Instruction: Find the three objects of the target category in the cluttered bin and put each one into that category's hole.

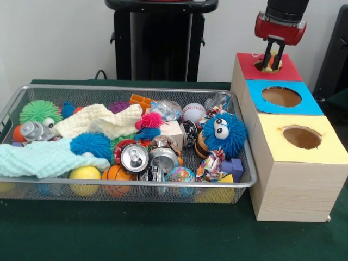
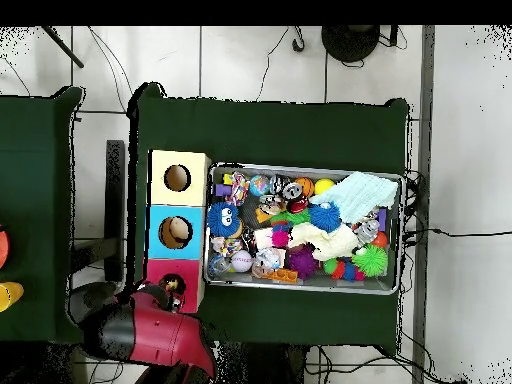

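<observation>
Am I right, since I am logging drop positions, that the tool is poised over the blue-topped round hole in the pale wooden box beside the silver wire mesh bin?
Not quite. The tool is over the red-topped round hole, the box nearest the robot, not the blue-topped one. The front view shows this; the silver wire mesh bin does sit beside the boxes.

Red-and-black arm reaching down, fingers (image 1: 270, 58) pointing straight down — gap unclear

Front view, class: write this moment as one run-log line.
gripper: over red hole, something small between its fingers | bin: full of toys, cans, cloths | blue hole: clear
</observation>
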Robot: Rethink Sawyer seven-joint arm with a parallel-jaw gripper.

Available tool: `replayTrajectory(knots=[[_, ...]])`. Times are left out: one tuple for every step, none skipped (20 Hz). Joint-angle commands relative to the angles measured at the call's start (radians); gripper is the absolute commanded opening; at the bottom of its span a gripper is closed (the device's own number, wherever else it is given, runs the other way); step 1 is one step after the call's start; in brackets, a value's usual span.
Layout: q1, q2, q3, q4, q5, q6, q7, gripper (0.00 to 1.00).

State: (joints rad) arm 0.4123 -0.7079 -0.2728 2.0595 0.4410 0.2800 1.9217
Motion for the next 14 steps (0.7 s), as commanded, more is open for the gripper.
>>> replayTrajectory(knots=[[0.009, 0.074, 0.060, -0.079, 0.060, -0.001, 0.258, 0.00], [0.012, 0.073, 0.056, -0.080, 0.061, 0.002, 0.258, 0.00], [0.014, 0.076, 0.053, -0.084, 0.062, 0.003, 0.257, 0.00], [0.016, 0.078, 0.051, -0.084, 0.062, -0.003, 0.253, 0.00], [0.012, 0.077, 0.055, -0.080, 0.063, -0.020, 0.250, 0.00], [0.004, 0.076, 0.061, -0.075, 0.061, -0.035, 0.237, 1.00], [0.001, 0.074, 0.064, -0.072, 0.057, -0.045, 0.232, 1.00], [-0.003, 0.073, 0.067, -0.070, 0.054, -0.056, 0.227, 1.00], [-0.006, 0.071, 0.070, -0.067, 0.050, -0.066, 0.222, 1.00], [-0.004, 0.073, 0.067, -0.069, 0.051, -0.054, 0.222, 1.00], [0.003, 0.072, 0.059, -0.072, 0.055, -0.031, 0.229, 1.00], [0.004, 0.067, 0.060, -0.068, 0.059, -0.030, 0.233, 1.00], [0.005, 0.062, 0.062, -0.063, 0.062, -0.029, 0.237, 1.00], [-0.002, 0.058, 0.069, -0.056, 0.061, -0.034, 0.233, 1.00]])
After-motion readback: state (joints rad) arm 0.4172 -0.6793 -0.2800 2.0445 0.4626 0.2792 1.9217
